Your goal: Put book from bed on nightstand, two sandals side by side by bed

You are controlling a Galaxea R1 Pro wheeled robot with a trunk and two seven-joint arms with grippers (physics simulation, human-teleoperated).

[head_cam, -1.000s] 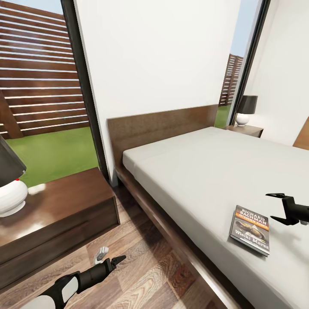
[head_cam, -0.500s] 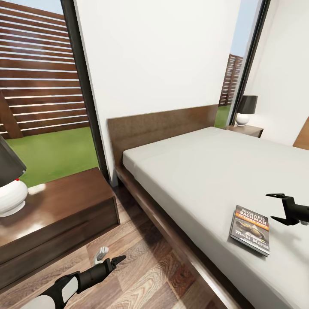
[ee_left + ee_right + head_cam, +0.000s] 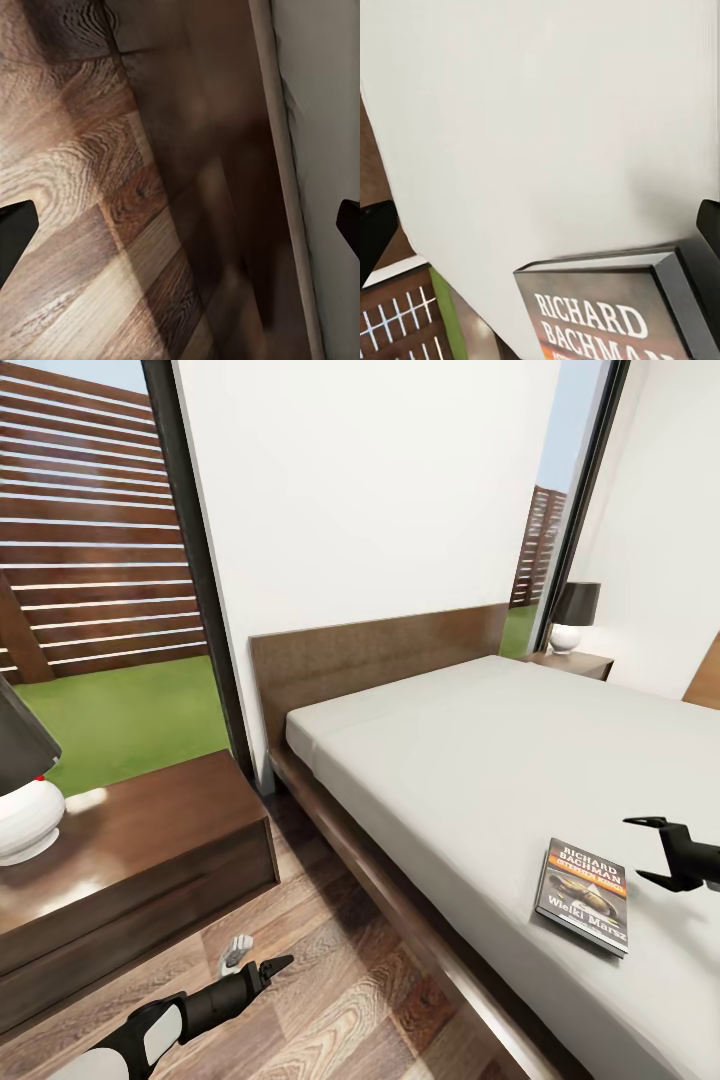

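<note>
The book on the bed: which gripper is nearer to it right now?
Right. The right gripper hangs open just beside the book, above the bed. The left gripper is low over the floor on the bed's near side, well away.

The picture's edge cuts off the near lamp (image 3: 22, 785).
</note>
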